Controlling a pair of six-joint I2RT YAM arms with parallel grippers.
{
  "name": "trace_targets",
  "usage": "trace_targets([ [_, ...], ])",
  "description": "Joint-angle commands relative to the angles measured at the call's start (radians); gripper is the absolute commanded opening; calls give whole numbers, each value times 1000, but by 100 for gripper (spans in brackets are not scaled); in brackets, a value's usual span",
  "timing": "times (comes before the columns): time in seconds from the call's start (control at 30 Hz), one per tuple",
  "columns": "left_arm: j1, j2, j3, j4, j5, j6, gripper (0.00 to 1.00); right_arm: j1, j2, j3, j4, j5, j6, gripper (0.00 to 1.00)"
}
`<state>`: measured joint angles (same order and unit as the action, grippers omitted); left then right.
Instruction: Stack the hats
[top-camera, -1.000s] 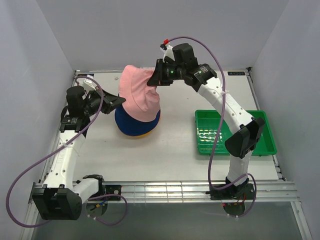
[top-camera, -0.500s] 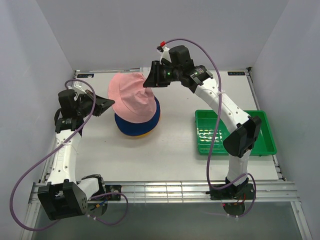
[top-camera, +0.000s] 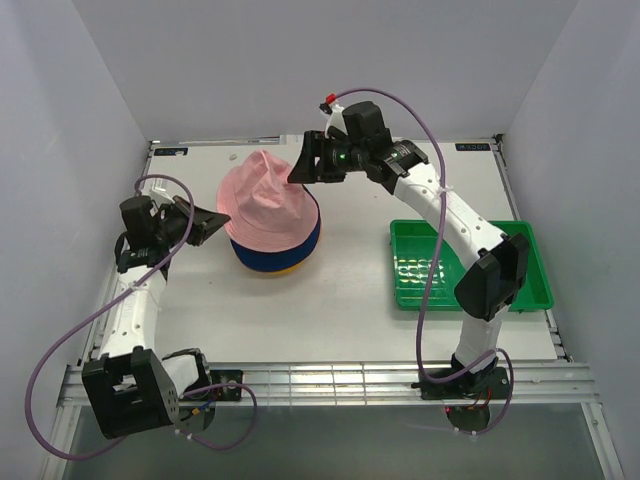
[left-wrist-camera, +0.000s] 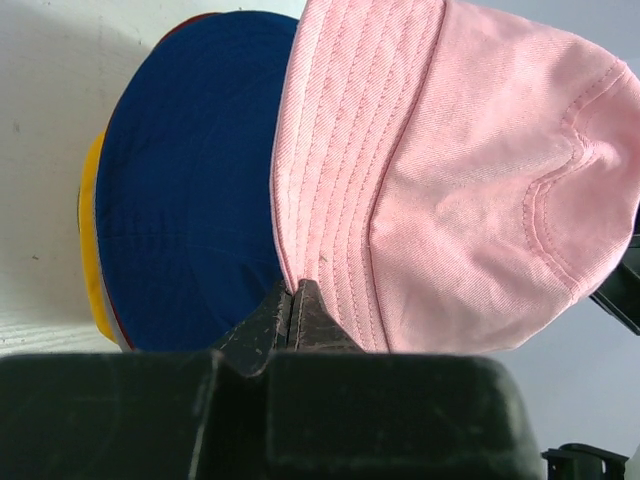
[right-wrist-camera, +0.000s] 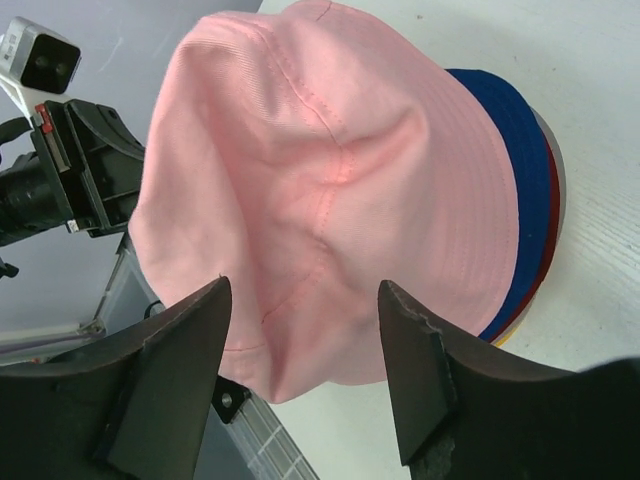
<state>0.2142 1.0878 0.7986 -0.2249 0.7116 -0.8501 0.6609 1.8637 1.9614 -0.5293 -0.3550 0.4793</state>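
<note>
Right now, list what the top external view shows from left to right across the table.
left end effector → pink hat topping the stack → green tray

Pink hat (top-camera: 266, 196) hides blue hat (top-camera: 270, 257) crown; yellow hat (top-camera: 279, 271) mostly buried.

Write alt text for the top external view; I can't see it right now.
A pink hat sits on top of a blue hat and a yellow hat, whose brims peek out beneath. The right tool hangs open at its far side, the left tool is shut by its left brim, and a green tray lies to the right.
</note>
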Motion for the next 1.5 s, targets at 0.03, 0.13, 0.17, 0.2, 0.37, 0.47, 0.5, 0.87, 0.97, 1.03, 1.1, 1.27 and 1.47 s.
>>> trace_targets([
  [0.03, 17, -22, -41, 90, 34, 28, 0, -49, -116, -141, 127, -41, 22, 68],
  [0.13, 25, -16, -59, 101, 41, 39, 0, -89, -153, -223, 207, -93, 68, 68],
  [0.17, 27, -12, -67, 104, 42, 40, 0, -99, -159, -272, 224, -108, 80, 68],
  [0.2, 28, -8, -75, 107, 42, 40, 0, -109, -164, -295, 241, -122, 105, 68],
  [0.37, 33, 1, -107, 127, 42, 51, 0, -164, -189, -444, 388, -211, 179, 67],
  [0.47, 33, 11, -121, 124, 34, 66, 0, -181, -184, -528, 478, -257, 231, 67],
  [0.5, 33, 11, -128, 125, 32, 68, 0, -182, -179, -544, 497, -263, 242, 67],
  [0.87, 33, 37, -154, 125, 8, 98, 0, -193, -110, -682, 707, -331, 383, 67],
  [0.97, 33, 38, -162, 133, 8, 98, 0, -195, -101, -708, 750, -332, 409, 67],
  [1.03, 33, 41, -162, 131, 5, 100, 0, -196, -94, -711, 759, -332, 413, 67],
  [1.1, 34, 41, -162, 128, 5, 102, 0, -196, -87, -717, 765, -332, 423, 67],
  [1.27, 33, 44, -171, 137, 5, 98, 0, -196, -72, -745, 839, -346, 475, 67],
  [1.47, 33, 44, -173, 142, 3, 95, 0, -196, -60, -769, 911, -358, 539, 67],
])
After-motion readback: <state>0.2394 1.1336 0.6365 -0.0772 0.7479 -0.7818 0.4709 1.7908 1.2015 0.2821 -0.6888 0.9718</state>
